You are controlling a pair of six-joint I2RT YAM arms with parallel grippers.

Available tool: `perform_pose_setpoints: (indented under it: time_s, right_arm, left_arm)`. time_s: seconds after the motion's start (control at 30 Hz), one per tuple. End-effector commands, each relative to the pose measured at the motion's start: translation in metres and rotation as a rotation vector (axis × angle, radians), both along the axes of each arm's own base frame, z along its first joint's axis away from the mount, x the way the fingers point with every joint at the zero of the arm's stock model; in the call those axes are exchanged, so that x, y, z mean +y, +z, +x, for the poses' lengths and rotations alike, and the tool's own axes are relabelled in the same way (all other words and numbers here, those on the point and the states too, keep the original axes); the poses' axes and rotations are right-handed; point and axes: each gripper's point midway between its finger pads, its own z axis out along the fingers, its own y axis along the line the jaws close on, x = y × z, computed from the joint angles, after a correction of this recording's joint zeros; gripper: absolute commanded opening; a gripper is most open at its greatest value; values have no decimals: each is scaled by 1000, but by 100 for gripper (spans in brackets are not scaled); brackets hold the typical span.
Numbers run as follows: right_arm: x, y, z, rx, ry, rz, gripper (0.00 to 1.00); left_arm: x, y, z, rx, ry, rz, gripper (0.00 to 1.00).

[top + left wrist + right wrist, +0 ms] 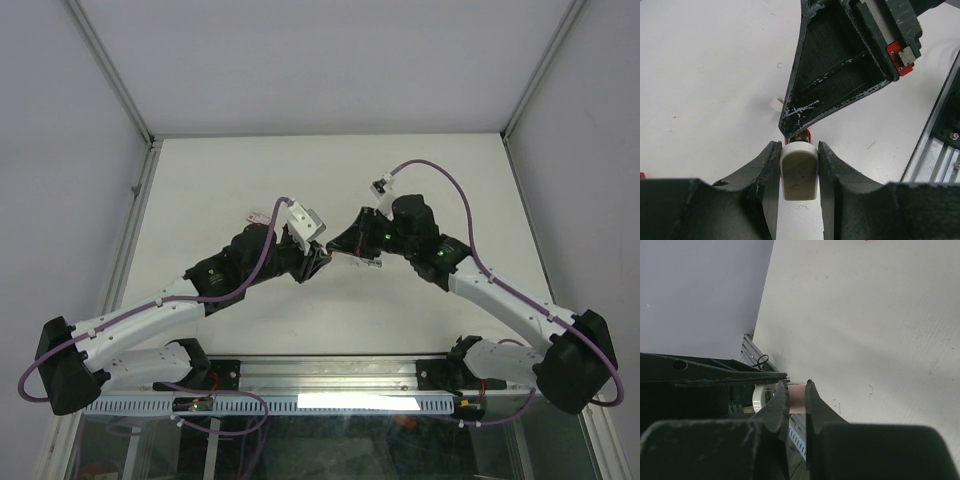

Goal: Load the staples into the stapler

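While I watch, stapler [799, 172]: rounded, smooth white-grey plastic, pink tip.
Left gripper [799, 150]: matte black jaws clamp its sides.
Right gripper [796, 390]: jaws pinch the pink tip.

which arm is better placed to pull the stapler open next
Right, most likely. The right gripper is already shut on the pink end of the stapler, so it can pull from where it is. The left gripper clamps the white body between its fingers and serves better as the holder.
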Motion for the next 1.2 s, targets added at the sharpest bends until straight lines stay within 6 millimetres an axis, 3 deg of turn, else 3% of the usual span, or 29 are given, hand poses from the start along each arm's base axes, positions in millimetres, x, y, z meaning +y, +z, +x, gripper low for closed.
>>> perform_pose_setpoints:
  time_s: [0.0, 0.2, 0.47, 0.83, 1.03, 1.17]
  right_arm:
    - [-14, 23, 12, -83, -42, 31, 0]
    - [-45, 23, 28, -121, -114, -30, 0]
    - [-70, 23, 37, -156, -172, -97, 0]
    - [-106, 39, 44, -244, -255, -221, 0]
    - [-121, 49, 43, -282, -290, -265, 0]
    - [-128, 50, 42, -290, -307, -282, 0]
  left_arm:
    - [0, 32, 3, -75, 10, -78, 0]
    - [1, 33, 2, -88, 5, -73, 0]
    - [0, 30, 2, -89, -4, -60, 0]
    - [3, 3, 8, -73, 8, 36, 2]
    - [4, -10, 12, -63, 23, 80, 12]
    - [2, -13, 12, -53, 16, 85, 38]
